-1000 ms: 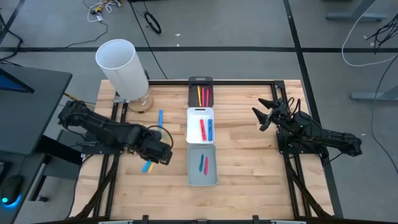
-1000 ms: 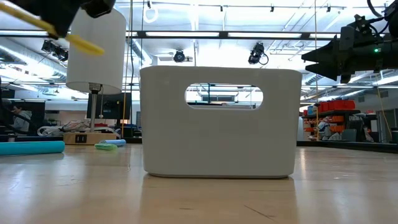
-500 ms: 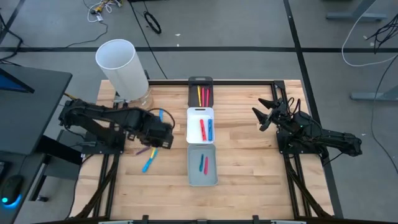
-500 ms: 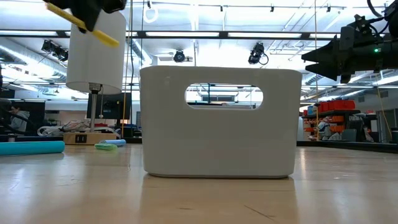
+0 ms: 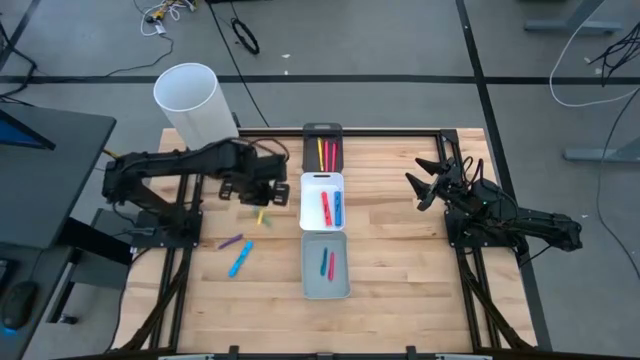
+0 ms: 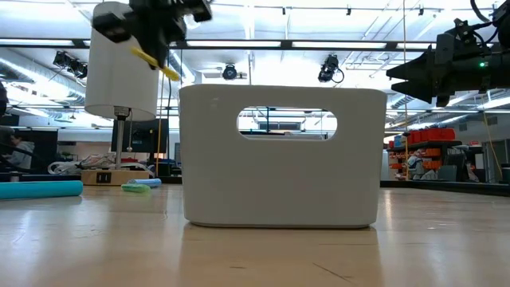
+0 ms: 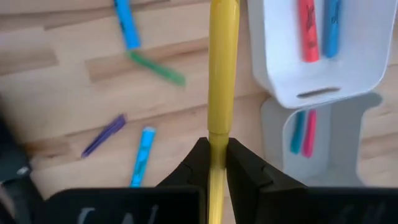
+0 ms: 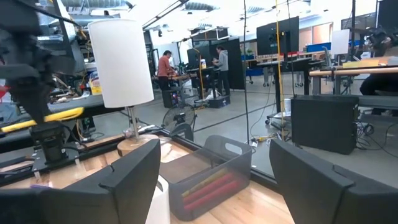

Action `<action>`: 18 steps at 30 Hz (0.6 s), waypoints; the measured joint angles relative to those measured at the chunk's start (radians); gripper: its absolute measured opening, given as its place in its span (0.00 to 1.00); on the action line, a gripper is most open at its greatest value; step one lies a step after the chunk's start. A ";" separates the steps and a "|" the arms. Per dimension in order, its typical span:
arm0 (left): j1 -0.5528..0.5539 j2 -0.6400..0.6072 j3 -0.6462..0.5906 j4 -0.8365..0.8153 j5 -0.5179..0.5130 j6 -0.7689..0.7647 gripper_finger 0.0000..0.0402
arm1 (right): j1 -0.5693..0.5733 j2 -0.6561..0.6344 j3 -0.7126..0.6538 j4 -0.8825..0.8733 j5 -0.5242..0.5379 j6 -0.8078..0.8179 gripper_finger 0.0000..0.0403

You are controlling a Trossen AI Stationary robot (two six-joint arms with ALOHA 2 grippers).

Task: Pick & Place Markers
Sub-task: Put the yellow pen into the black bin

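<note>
While overhead hides it—left pincer (image 7: 217,163) clamps yellow marker (image 7: 221,81).

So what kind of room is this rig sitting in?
Most likely a robotics lab or workshop. The right wrist view shows people standing at workbenches with monitors behind the wooden table. The low view shows open ceilings with strip lights and shelving. The high view shows loose cables on the floor.

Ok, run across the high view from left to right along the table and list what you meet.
White cylinder → purple marker and blue marker lying on the wood → left claw holding a yellow marker → white tray in the middle column → right claw, open, waiting over the right side of the table.
</note>
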 joint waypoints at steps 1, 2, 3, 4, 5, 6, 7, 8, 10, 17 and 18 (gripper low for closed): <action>0.019 0.011 0.000 0.012 0.009 0.021 0.08 | 0.000 0.000 0.000 0.000 0.000 0.000 0.75; 0.036 0.022 0.000 0.022 0.019 0.038 0.08 | 0.000 0.000 0.000 -0.001 0.000 0.000 0.75; 0.055 0.031 0.000 0.030 0.030 0.051 0.08 | 0.000 0.000 0.000 -0.002 0.000 0.000 0.75; 0.074 0.041 0.000 0.042 0.041 0.070 0.08 | 0.000 0.000 0.000 0.000 0.000 0.000 0.75; 0.089 0.049 0.000 0.054 0.052 0.083 0.08 | 0.000 0.000 0.000 0.000 0.000 0.000 0.75; 0.106 0.058 0.000 0.067 0.060 0.101 0.08 | 0.000 0.000 0.000 -0.001 0.000 0.000 0.75; 0.121 0.067 0.000 0.083 0.066 0.115 0.08 | 0.000 0.000 0.000 -0.001 0.000 0.000 0.75; 0.133 0.077 0.000 0.103 0.070 0.130 0.08 | 0.000 0.000 0.000 0.000 0.000 0.000 0.75; 0.157 0.102 0.021 0.115 0.066 0.164 0.08 | 0.000 0.000 0.000 0.000 0.000 0.000 0.75; 0.206 0.219 0.180 0.148 -0.007 0.254 0.08 | 0.000 0.000 0.000 0.000 0.000 0.000 0.75; 0.213 0.238 0.206 0.149 -0.013 0.258 0.08 | 0.000 0.000 0.000 0.000 0.000 0.000 0.75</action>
